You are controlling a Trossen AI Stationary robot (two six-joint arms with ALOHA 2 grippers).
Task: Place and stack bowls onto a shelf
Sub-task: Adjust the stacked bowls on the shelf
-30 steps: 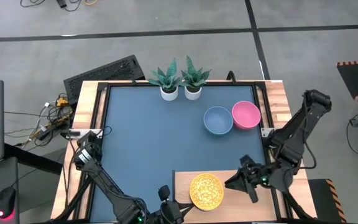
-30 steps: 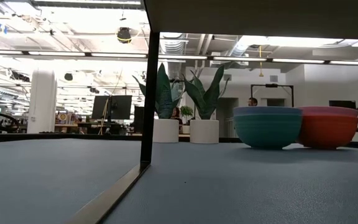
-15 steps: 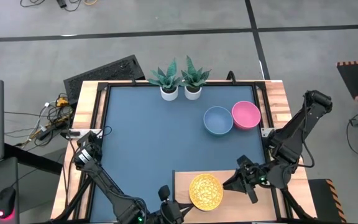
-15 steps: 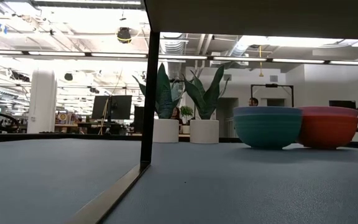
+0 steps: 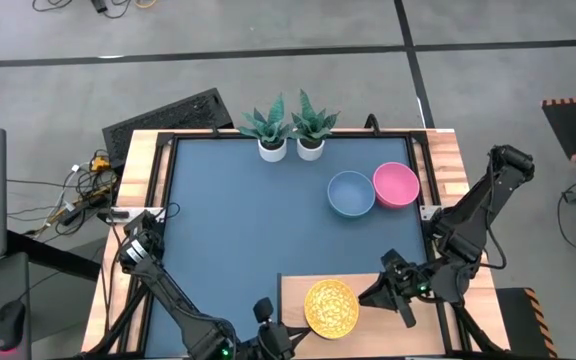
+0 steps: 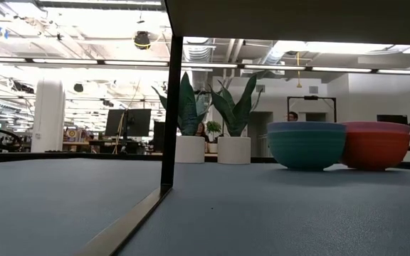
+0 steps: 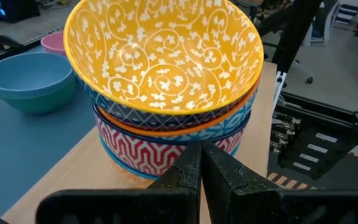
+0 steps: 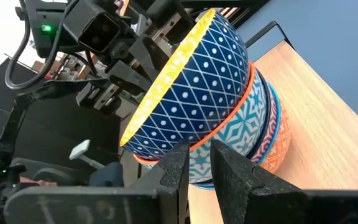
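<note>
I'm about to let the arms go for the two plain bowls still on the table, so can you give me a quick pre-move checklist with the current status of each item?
1. Patterned bowl stack sits on the shelf, yellow bowl on top: ok.
2. Stack sits level: not ok; in the right wrist view the top bowl tilts.
3. Left gripper free of the stack, fingers closed, holding nothing: ok.
4. Right gripper free: not ok; fingers nearly together at the stack, most likely holding a bowl's rim.
5. Grey-blue bowl and pink bowl upright on the tabletop, side by side: ok.
6. Whether those two bowls touch: cannot tell.
</note>
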